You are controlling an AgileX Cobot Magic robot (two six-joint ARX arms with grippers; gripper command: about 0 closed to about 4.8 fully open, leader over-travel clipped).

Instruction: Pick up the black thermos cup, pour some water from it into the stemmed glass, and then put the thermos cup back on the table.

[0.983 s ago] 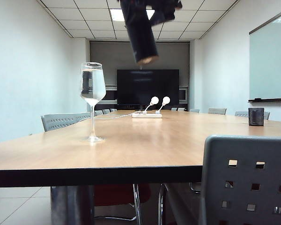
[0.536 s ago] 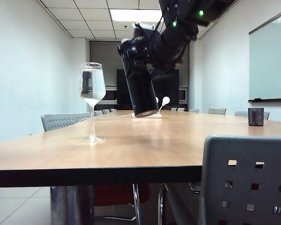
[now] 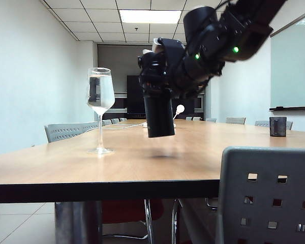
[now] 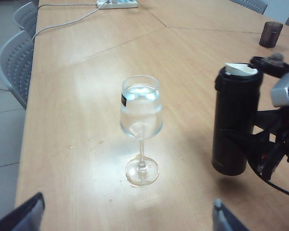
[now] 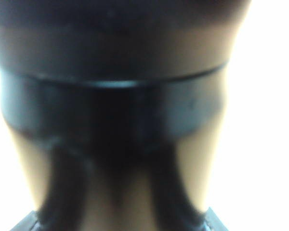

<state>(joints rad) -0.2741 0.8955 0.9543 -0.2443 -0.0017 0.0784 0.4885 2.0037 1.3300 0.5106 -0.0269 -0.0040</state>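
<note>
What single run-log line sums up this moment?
stage: setting flask down | right gripper: shut on flask, upright, just above table | left gripper: open, idle | glass: holds water

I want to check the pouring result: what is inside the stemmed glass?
The stemmed glass holds clear water, filling most of its bowl. A small dark label on the bowl covers part of the view; nothing else shows inside.

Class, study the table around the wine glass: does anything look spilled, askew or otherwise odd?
Yes. A few small droplets speckle the table beside the stemmed glass, which stands upright holding water. The black thermos cup, lid flipped open, hangs upright just above the table in the right gripper. The left gripper is open, away from the glass.
</note>
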